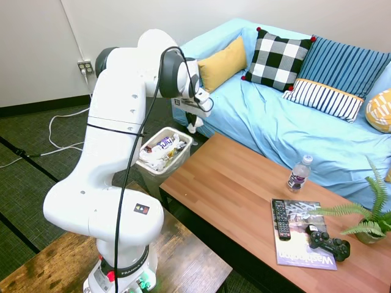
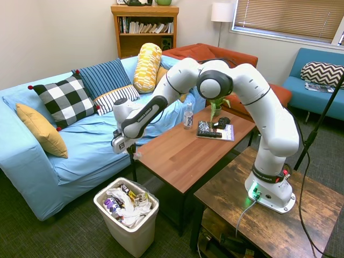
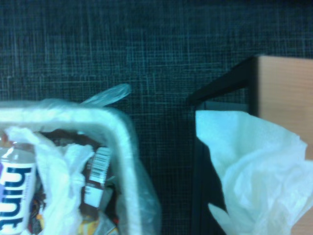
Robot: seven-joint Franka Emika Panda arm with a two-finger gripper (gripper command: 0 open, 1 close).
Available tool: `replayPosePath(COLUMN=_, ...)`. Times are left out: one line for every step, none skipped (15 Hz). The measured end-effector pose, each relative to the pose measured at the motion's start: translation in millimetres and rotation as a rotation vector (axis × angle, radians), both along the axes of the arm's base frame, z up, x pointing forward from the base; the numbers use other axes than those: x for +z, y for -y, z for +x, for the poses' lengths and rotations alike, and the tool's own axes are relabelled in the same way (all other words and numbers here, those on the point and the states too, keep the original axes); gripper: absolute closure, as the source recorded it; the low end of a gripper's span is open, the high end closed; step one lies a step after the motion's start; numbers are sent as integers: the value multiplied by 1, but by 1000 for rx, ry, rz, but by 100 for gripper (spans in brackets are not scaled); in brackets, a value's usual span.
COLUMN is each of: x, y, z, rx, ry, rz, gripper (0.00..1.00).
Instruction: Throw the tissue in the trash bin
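**Tissue held off the table corner, bin below**

In the second exterior view, the small white rectangular plastic trash bin (image 2: pixel 129 215) with its clear liner stands nearest on the dark carpet, packed with wrappers and white paper. At about 12 o'clock from it, well above, the white arm's gripper (image 2: pixel 131 154) hangs just off the near corner of the long brown wooden coffee table (image 2: pixel 183 150). Its fingers pinch the crumpled white paper tissue (image 2: pixel 136 156); the wrist view shows that wad (image 3: pixel 259 171) large beside the table edge, the bin rim (image 3: pixel 68 115) apart from it. Farther off at 1 o'clock, a clear plastic water bottle (image 2: pixel 187 115) stands on the table, before the light blue sofa (image 2: pixel 86 145).
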State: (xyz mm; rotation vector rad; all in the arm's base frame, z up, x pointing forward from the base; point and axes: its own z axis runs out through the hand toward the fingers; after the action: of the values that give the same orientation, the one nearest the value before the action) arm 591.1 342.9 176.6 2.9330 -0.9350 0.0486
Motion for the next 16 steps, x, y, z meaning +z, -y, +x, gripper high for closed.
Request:
replayPosePath(x=-8, y=-19, z=-12, rx=26, ry=-6, rz=-5, gripper=100)
replayPosePath(x=-15, y=-35, z=-23, rx=48, ry=-11, rz=-8, gripper=100)
replayPosePath(x=-21, y=-48, z=-32, rx=65, ry=-12, rz=-11, gripper=100)
replayPosePath(x=-26, y=-58, z=-40, rx=78, ry=-10, rz=-16, gripper=100)
replayPosePath(x=-32, y=-67, z=-46, rx=89, ry=-13, rz=-20, gripper=100)
replayPosePath(x=-38, y=-72, z=-52, rx=101, ry=-14, rz=-27, gripper=0)
replayPosePath(x=-44, y=-76, z=-56, rx=108, ry=-13, rz=-37, gripper=0)
replayPosePath(x=-50, y=-79, z=-59, rx=112, ry=-15, rz=-46, gripper=0)
replayPosePath(x=-55, y=-80, z=-62, rx=116, ry=-16, rz=-51, gripper=0)
replayPosePath(x=-58, y=-82, z=-64, rx=120, ry=-16, rz=-56, gripper=0)
replayPosePath(x=-59, y=-83, z=-65, rx=123, ry=-14, rz=-60, gripper=0)
replayPosePath(x=-59, y=-84, z=-66, rx=123, ry=-13, rz=-62, gripper=0)
replayPosePath(x=-60, y=-84, z=-66, rx=123, ry=-12, rz=-63, gripper=0)
replayPosePath(x=-60, y=-83, z=-66, rx=123, ry=-11, rz=-64, gripper=0)
replayPosePath(x=-60, y=-83, z=-66, rx=123, ry=-11, rz=-64, gripper=0)
replayPosePath(x=-60, y=-83, z=-66, rx=123, ry=-10, rz=-64, gripper=0)
